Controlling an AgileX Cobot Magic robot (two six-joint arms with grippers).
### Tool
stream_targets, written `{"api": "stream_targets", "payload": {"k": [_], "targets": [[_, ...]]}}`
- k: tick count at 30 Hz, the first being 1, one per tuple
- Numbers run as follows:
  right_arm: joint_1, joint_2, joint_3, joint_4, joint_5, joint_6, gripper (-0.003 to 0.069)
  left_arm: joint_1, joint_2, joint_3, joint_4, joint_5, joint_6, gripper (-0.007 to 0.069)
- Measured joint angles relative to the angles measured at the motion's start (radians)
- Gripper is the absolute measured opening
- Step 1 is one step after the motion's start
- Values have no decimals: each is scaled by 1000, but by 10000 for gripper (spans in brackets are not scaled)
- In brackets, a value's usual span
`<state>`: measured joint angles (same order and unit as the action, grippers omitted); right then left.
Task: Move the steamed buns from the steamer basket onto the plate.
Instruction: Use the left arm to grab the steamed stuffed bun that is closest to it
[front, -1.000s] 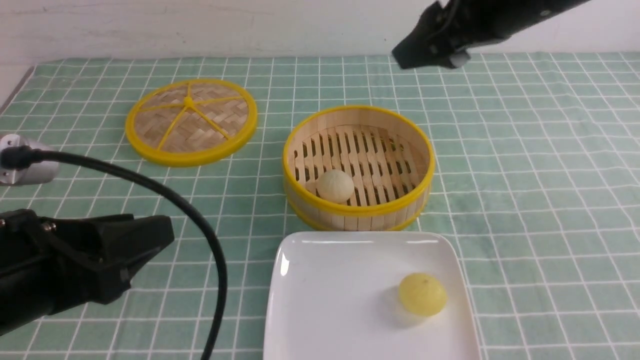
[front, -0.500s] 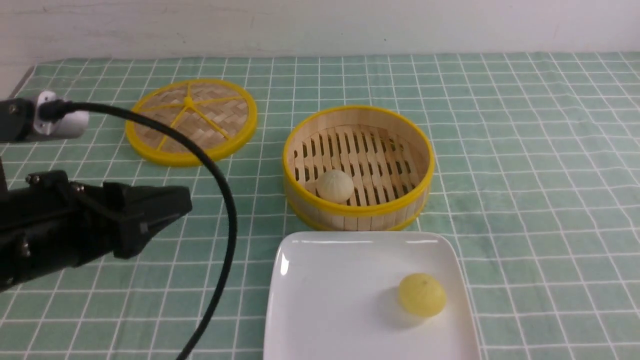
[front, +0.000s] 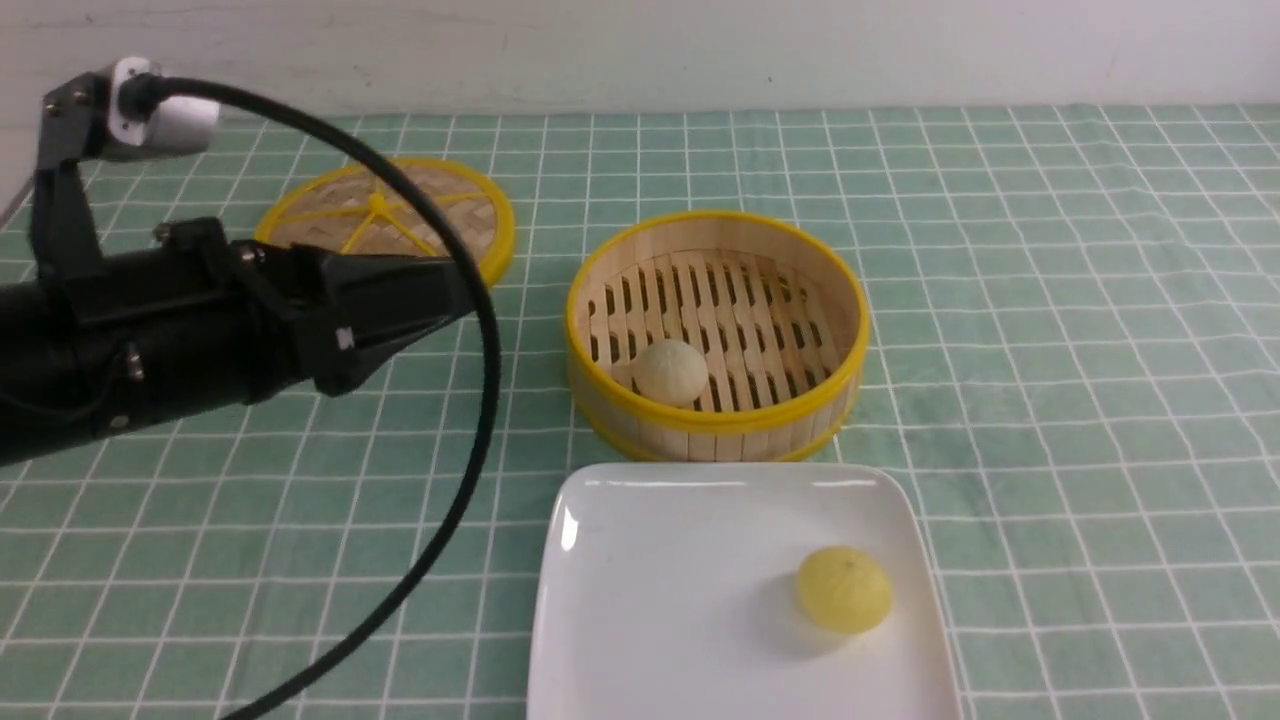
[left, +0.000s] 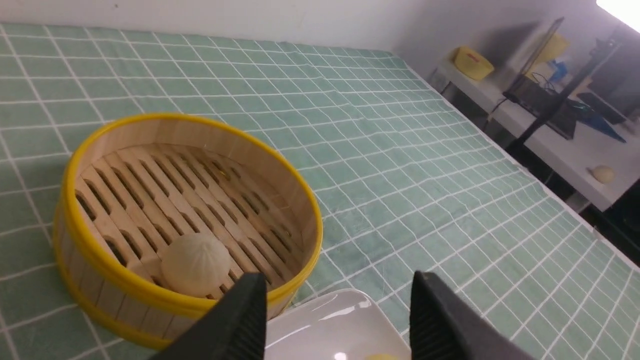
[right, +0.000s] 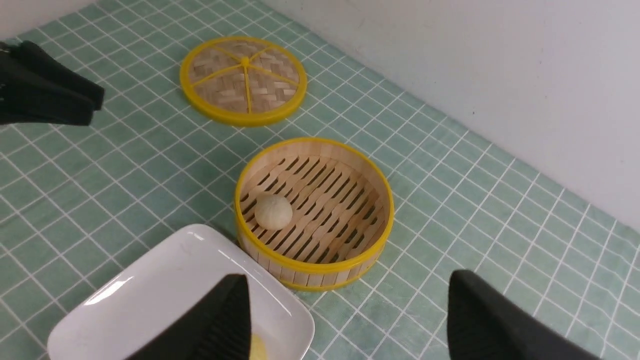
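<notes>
An off-white steamed bun (front: 671, 372) lies in the steamer basket (front: 715, 425), near its front-left wall. A pale yellow bun (front: 844, 588) sits on the white plate (front: 660, 600), just in front of the basket. My left gripper (front: 455, 290) hovers left of the basket, open and empty, pointing toward it. The left wrist view shows the bun (left: 195, 265) in the basket (left: 100, 285) beyond the open gripper (left: 337, 280). The right gripper (right: 347, 282) is out of the front view; its wrist view shows it open, high above the basket (right: 380, 200) and plate (right: 165, 290).
The flat woven lid (front: 383, 240) lies at the back left, partly behind my left arm. A black cable (front: 480, 400) loops from the left wrist down to the front edge. A green checked cloth (front: 1050, 350) covers the table, with a wall behind.
My left arm has risen and swung forward and right toward the basket. The right arm, at the upper right a second ago, has left the front view. Both buns stayed still.
</notes>
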<state>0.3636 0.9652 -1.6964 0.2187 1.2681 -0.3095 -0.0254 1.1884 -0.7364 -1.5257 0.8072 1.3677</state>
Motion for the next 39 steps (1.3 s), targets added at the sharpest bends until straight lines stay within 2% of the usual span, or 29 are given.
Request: {"api": "stream_targets", "payload": {"k": [6, 8, 12, 13, 16, 17, 18, 20, 21, 22, 24, 34, 39], "targets": [[0, -99, 60, 0, 0, 0, 517, -137, 108, -93, 32, -124, -1, 407], [0, -133, 90, -2, 0, 0, 517, -188, 159, -136, 45, -181, -41, 407], [0, -171, 135, -6, 1, 0, 517, -221, 222, -215, 113, -208, -168, 407], [0, -183, 154, -7, 1, 0, 517, -227, 257, -256, 205, -201, -253, 405], [0, -193, 182, -8, 1, 4, 517, -228, 312, -340, 388, -161, -404, 386], [0, -193, 186, -8, 1, 4, 517, -228, 320, -346, 416, -154, -430, 384], [0, -193, 203, -8, 1, 8, 517, -228, 355, -399, 528, -119, -546, 365], [0, -193, 213, -9, 1, 8, 517, -228, 374, -428, 586, -100, -610, 353], [0, -193, 228, -11, 1, 8, 517, -228, 410, -485, 674, -69, -695, 334], [0, -193, 232, -11, 1, 8, 517, -228, 410, -491, 674, -69, -704, 332], [0, -193, 255, -13, 1, 7, 517, -228, 461, -568, 760, -20, -774, 318], [0, -192, 301, -24, 1, 7, 517, -248, 621, -755, 864, 38, -800, 322], [0, -192, 302, -24, 1, 20, 517, -357, 700, -795, 942, -12, -778, 344]]}}
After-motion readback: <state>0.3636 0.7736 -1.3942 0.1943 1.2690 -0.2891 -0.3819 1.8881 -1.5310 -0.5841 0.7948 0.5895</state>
